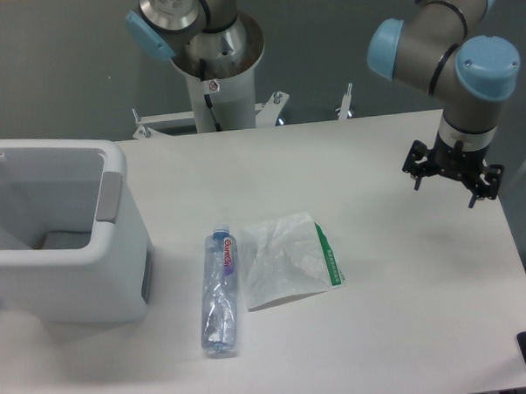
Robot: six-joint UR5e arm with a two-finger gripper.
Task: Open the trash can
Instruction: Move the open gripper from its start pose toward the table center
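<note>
Large white boxy plastic trash can (69, 258) stood open at the table's left edge | gripper (452, 173) hovered near right edge, grip state unclear

The arm (448, 41) bends downward at right, its gripper (452, 173) hanging with fingers spread.

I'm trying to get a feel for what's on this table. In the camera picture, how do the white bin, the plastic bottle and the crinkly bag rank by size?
1. Trash can, by far the largest.
2. Crinkly bag, wider than the bottle.
3. Plastic bottle, about as long as the bag but much narrower.
</note>
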